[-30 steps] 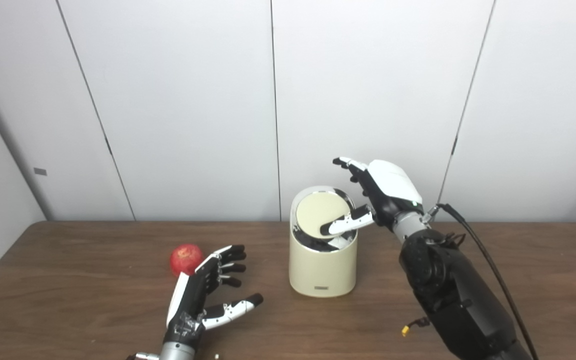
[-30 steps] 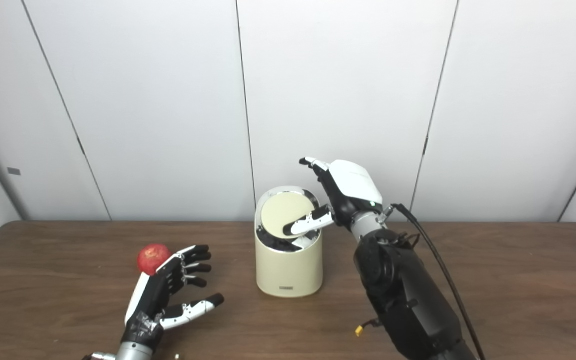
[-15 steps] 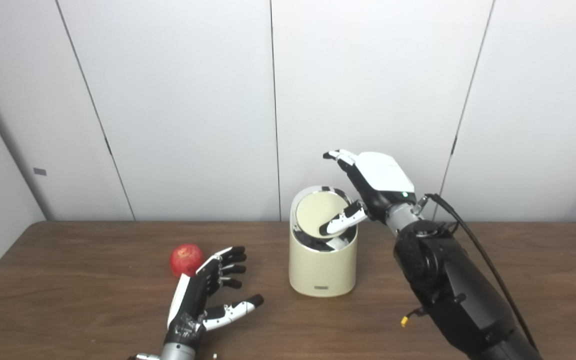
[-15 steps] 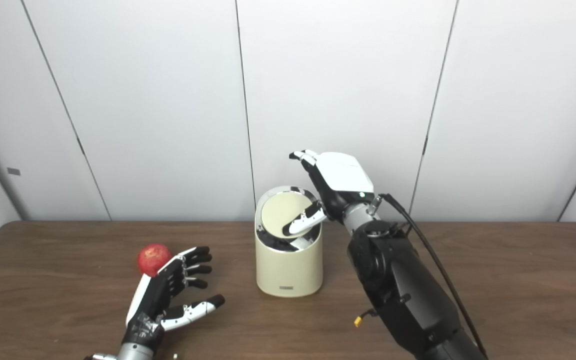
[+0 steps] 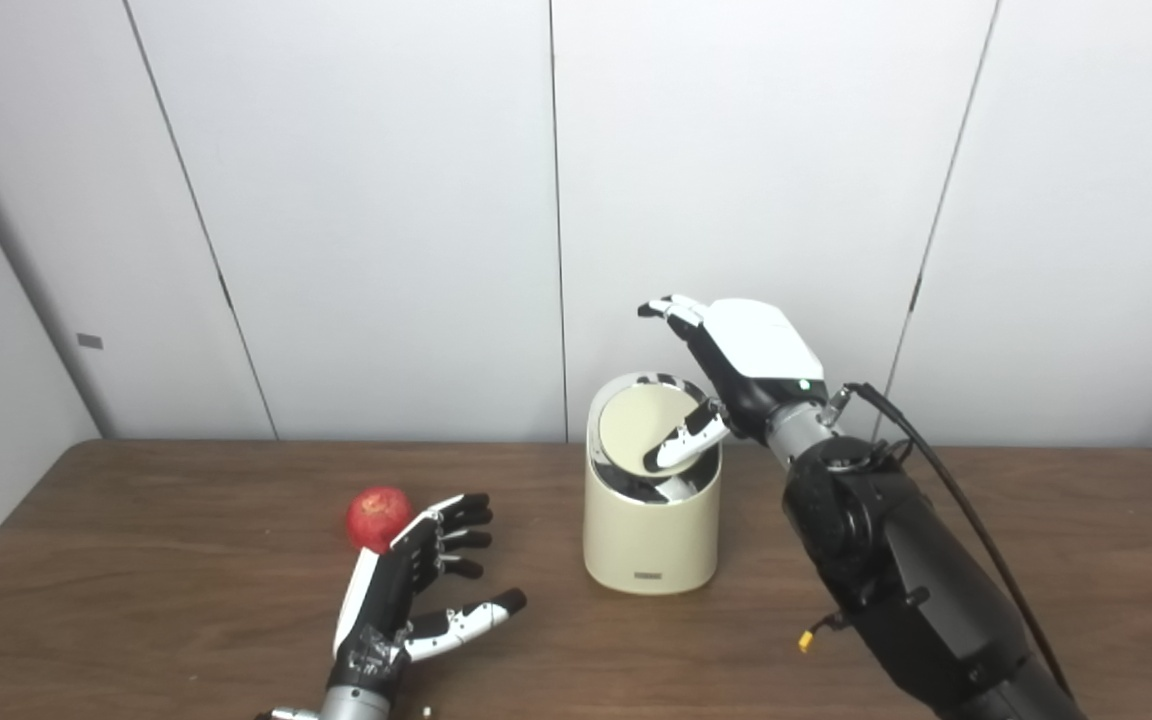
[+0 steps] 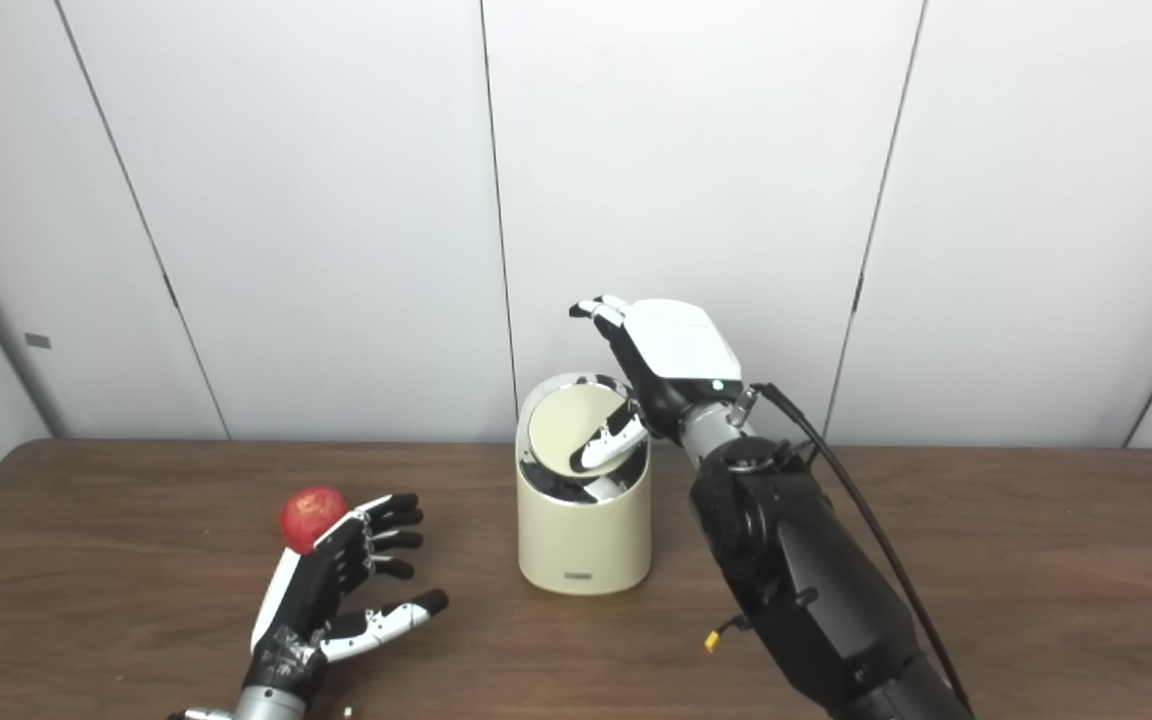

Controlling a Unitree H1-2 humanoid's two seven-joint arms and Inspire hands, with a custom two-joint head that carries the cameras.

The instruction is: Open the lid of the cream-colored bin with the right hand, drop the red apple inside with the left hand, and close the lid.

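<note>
At frame centre, the right hand (image 5: 751,365) is pressing its thumb further onto the lid (image 5: 636,438) — it is still shut. Left hand (image 5: 406,590) is waiting open, empty — apple (image 5: 376,516) just beyond its knuckles, lower left.

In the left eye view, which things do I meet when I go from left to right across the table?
red apple → left robot hand → cream-colored bin → right robot hand

The cream-colored bin (image 5: 650,535) stands upright mid-desk, near the rear edge, its round lid (image 5: 638,436) still shut. The red apple (image 5: 377,517) lies toward the desk's left.
</note>
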